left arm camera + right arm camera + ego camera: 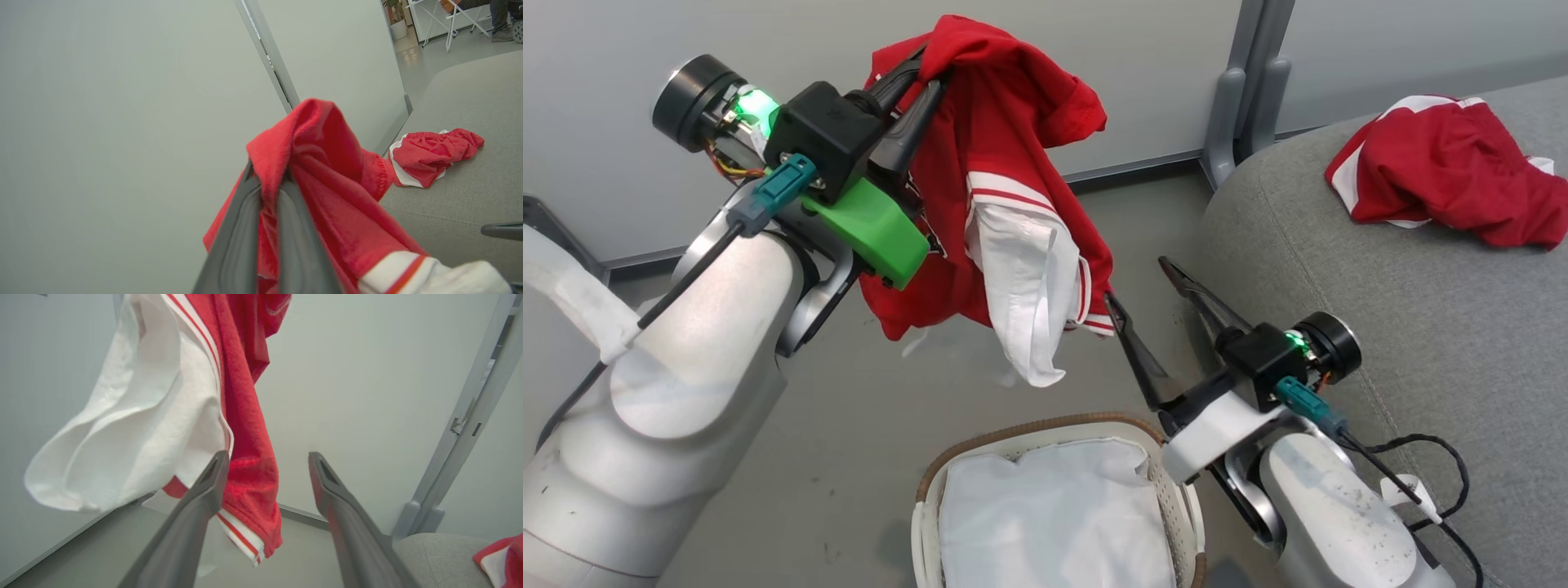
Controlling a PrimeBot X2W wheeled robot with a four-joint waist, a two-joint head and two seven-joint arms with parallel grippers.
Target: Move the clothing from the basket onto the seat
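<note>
Left gripper [931, 69], held high and close before the head camera, is seen with jaws clenched on a bunched fold of the red clothing [1005, 147], which hangs free in the air, clear of the basket [1045, 425], where a white liner [1045, 506] lies; the right gripper [1135, 279] is held with jaws released just beside the hanging hem, grasping nothing; a second red garment [1445, 175] is already laid on the seat [1339, 327]. The carrying step is judged to be in hand; a closing of the right jaws on the hanging garment is called for next, then a release by the left — the garment handed over to the right gripper.
</note>
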